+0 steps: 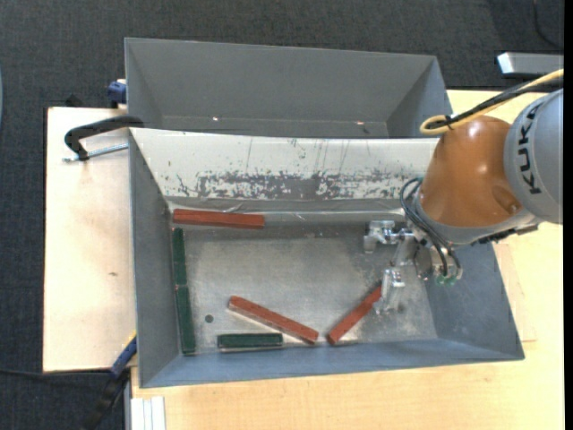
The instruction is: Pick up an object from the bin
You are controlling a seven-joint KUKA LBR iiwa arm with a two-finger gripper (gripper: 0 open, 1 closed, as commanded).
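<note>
Nearest the camera: orange wrist cover (466,173). Beneath it, gripper (391,294) low over the bin (148,267) floor, right front. Open or clenched: cannot tell. At its tip, upper end of a red stick (352,321), long axis slanting away toward the view's lower left. Count in all: three red sticks, three green sticks (182,289).

Floored with dark, finely textured carpet (269,7) across the far side and down the left. Furnished with a pale wooden tabletop (340,406) along the near edge and at the right corner. Lit softly and evenly throughout.
</note>
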